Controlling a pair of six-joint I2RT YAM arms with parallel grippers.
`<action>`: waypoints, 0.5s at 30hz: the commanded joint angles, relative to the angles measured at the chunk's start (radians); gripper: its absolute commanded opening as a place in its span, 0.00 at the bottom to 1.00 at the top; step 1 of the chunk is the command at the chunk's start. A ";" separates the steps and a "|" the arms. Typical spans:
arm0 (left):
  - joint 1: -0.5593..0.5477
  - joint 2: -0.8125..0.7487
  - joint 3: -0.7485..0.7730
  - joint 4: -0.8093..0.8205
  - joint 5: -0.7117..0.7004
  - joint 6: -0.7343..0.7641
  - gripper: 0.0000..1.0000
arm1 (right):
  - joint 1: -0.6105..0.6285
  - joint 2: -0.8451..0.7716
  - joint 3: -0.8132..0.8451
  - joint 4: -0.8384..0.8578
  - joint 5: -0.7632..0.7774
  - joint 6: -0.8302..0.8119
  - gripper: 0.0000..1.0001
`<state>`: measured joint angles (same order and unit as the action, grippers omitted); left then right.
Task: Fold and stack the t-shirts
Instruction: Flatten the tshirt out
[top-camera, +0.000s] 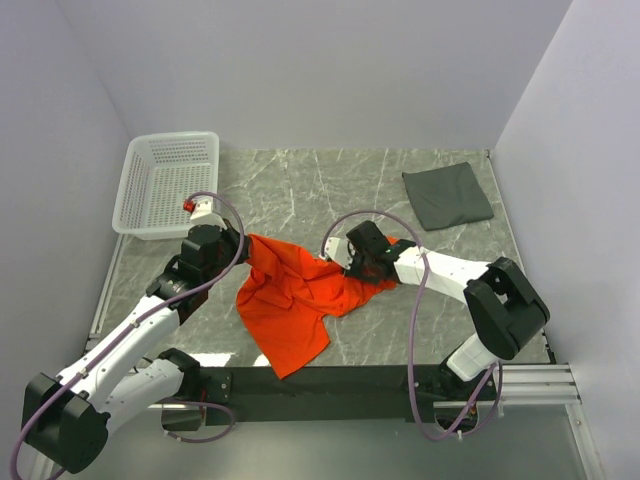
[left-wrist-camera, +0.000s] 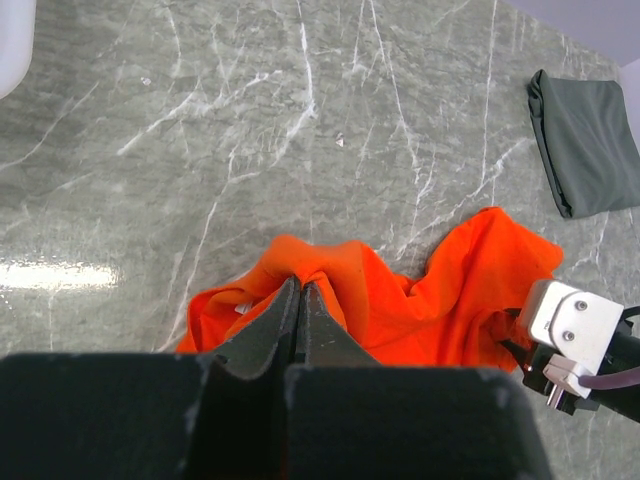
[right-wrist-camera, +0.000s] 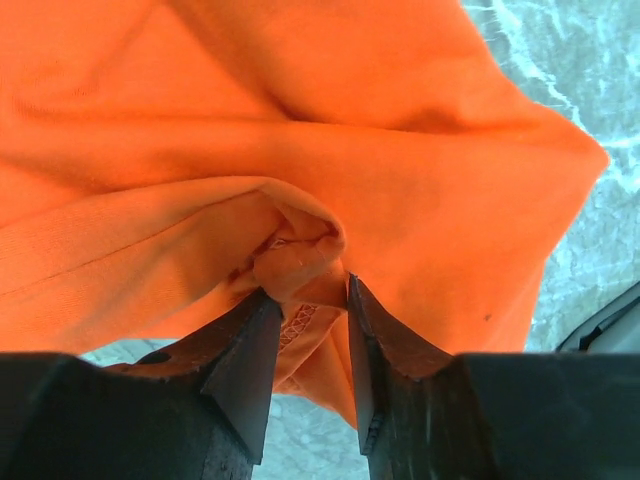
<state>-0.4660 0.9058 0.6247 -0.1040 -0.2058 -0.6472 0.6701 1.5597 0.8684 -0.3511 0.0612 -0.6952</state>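
Note:
The orange t-shirt (top-camera: 295, 300) lies crumpled on the marble table between my two arms, with one end trailing toward the near edge. My left gripper (top-camera: 245, 246) is shut on a bunched fold at its left corner, and in the left wrist view the fingertips (left-wrist-camera: 302, 285) pinch orange cloth (left-wrist-camera: 440, 290). My right gripper (top-camera: 346, 262) is at the shirt's right side. In the right wrist view its jaws (right-wrist-camera: 308, 295) press on a wad of hem with a gap still between them, and the cloth (right-wrist-camera: 300, 120) fills the view. The dark grey t-shirt (top-camera: 447, 195) (left-wrist-camera: 590, 140) lies folded at the far right.
A white lattice basket (top-camera: 165, 185) stands at the far left corner, its edge (left-wrist-camera: 10, 40) just showing in the left wrist view. White walls close in the table on three sides. A black rail (top-camera: 330, 380) runs along the near edge.

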 joint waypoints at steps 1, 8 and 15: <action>0.006 -0.019 0.004 0.013 0.014 0.006 0.01 | -0.017 -0.038 0.050 0.026 0.013 0.036 0.39; 0.009 -0.019 0.004 0.013 0.019 0.008 0.00 | -0.075 -0.073 0.043 0.012 -0.057 0.062 0.34; 0.010 -0.021 0.003 0.012 0.025 0.008 0.01 | -0.079 -0.084 0.040 -0.029 -0.193 0.053 0.42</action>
<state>-0.4595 0.9058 0.6250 -0.1173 -0.1982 -0.6472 0.5911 1.5185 0.8810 -0.3634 -0.0372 -0.6456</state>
